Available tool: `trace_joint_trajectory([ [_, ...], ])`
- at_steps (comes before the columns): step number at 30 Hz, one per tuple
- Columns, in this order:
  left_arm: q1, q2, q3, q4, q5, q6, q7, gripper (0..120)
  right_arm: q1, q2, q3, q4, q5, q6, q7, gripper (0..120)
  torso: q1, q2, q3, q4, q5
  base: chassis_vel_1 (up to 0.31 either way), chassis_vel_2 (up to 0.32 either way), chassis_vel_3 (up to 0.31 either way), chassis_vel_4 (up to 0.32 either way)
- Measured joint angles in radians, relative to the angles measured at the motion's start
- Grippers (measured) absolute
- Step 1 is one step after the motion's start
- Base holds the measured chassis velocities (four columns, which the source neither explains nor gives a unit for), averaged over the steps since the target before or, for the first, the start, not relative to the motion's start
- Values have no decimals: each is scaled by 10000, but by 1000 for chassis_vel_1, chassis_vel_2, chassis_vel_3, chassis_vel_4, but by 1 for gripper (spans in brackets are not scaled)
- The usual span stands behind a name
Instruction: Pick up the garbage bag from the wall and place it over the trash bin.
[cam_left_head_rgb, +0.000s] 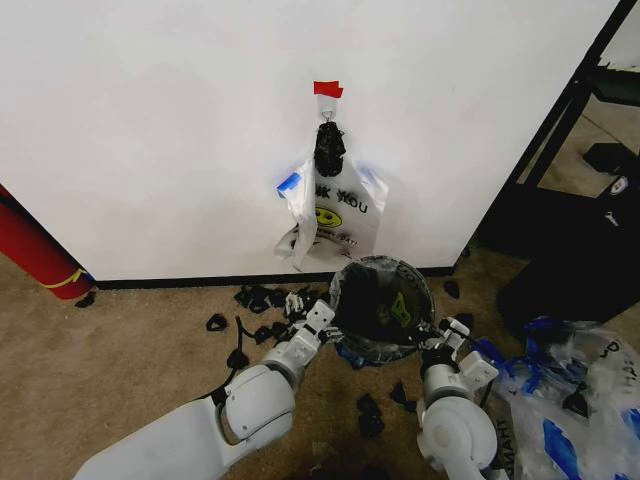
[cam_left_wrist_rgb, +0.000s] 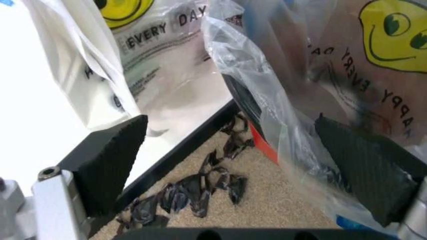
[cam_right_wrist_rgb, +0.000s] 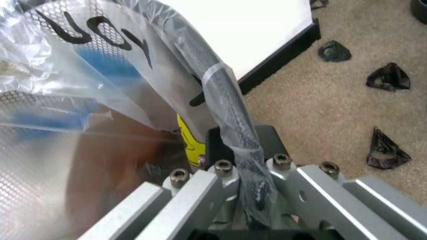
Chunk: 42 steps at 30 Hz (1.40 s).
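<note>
One garbage bag (cam_left_head_rgb: 335, 210), white with blue patches and a yellow smiley, hangs from the hook under red tape on the wall (cam_left_head_rgb: 150, 130). Below it stands the trash bin (cam_left_head_rgb: 382, 300) with a second such bag (cam_left_wrist_rgb: 373, 65) draped over its rim. My left gripper (cam_left_head_rgb: 320, 314) is at the bin's left side. It is open (cam_left_wrist_rgb: 233, 127), and the plastic-covered bin wall lies between its pads (cam_left_wrist_rgb: 110, 165). My right gripper (cam_left_head_rgb: 444, 330) is at the bin's right rim. It is shut (cam_right_wrist_rgb: 235, 150) on the plastic-wrapped black rim (cam_right_wrist_rgb: 213, 90).
Black scraps (cam_left_head_rgb: 255, 298) litter the carpet along the baseboard and between my arms. A long red cylinder with a yellow band (cam_left_head_rgb: 35, 250) leans at the left. A heap of plastic bags (cam_left_head_rgb: 575, 410) lies at the right, beside a black frame (cam_left_head_rgb: 560, 120).
</note>
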<state>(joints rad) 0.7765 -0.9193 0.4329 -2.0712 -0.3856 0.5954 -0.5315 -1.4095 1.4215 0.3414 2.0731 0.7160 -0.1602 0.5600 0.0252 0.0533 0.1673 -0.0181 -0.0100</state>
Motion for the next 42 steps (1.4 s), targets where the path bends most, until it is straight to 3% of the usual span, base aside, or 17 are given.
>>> trace_joint_trajectory([
  [42,606,489,-1207,-825,-493,-407,-193,98,69,-11,-4,-10,-6,20,-4,0,0,0,0,0,0,0,0,0,0],
])
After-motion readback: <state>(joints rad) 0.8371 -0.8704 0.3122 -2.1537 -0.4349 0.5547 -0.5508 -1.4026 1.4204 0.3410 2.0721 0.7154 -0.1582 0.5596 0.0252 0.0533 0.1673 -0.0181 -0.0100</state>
